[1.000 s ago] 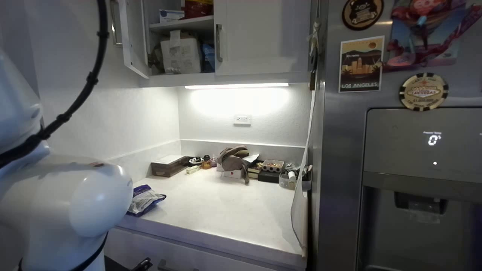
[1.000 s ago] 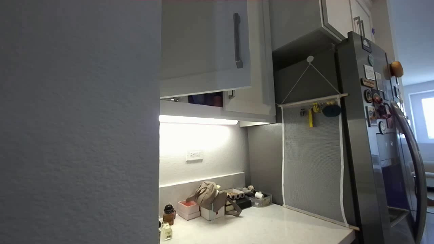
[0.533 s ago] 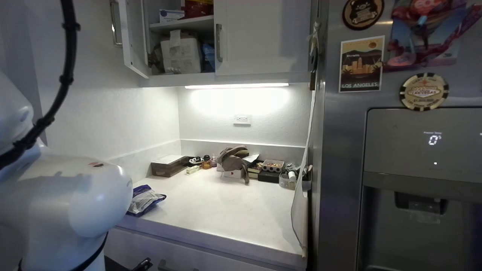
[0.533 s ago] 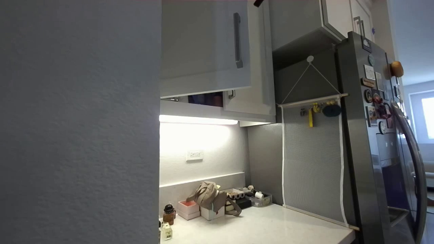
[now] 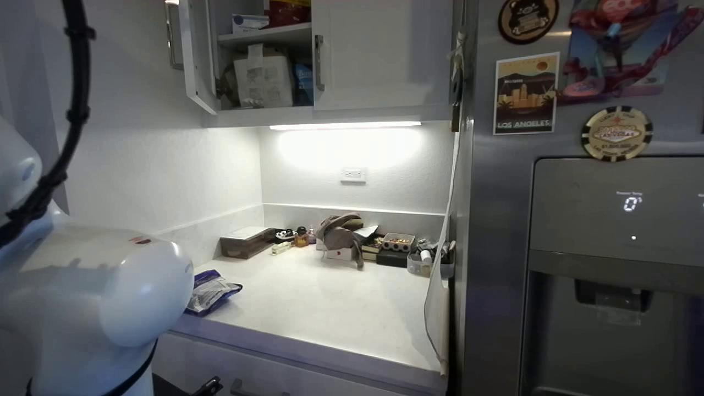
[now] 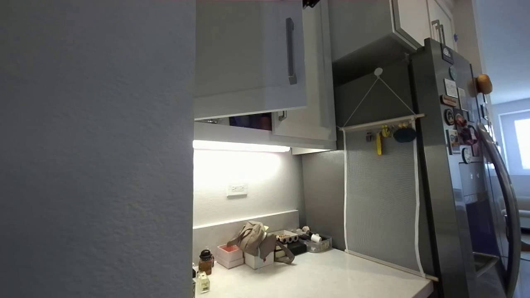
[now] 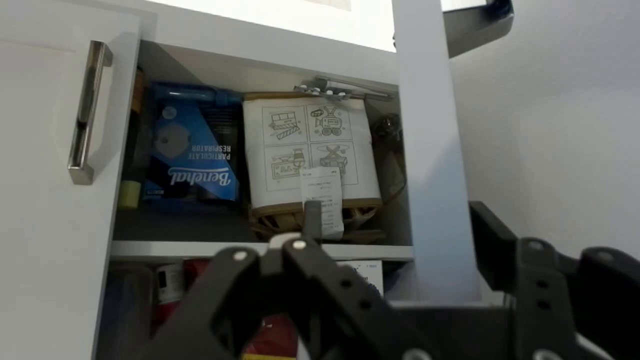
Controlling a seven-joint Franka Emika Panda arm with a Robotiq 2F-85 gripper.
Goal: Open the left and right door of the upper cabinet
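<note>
Upper cabinet [image 5: 258,116]: left door [image 5: 196,60] swung open, right door [image 5: 379,55] closed

White and wall-mounted, the cabinet hangs above a pale countertop [image 5: 319,308], beside a stainless-steel refrigerator [image 5: 498,220], with a light strip [image 5: 345,126] glowing along its underside. In both exterior views the left door angles outward, while the right door sits flush. Under the inner shelf [image 5: 264,36] stand a white printed package [image 7: 310,135] and, next to it, a blue Benehal respirator box [image 7: 200,155].

In the wrist view, which shows the cabinet upside down, the gripper [image 7: 395,212] has its jaws spread wide, with the left door's free edge between them. One finger [image 7: 492,245] is right beside the door, and contact cannot be told; the other is well apart from it. The door is not clamped.
</note>
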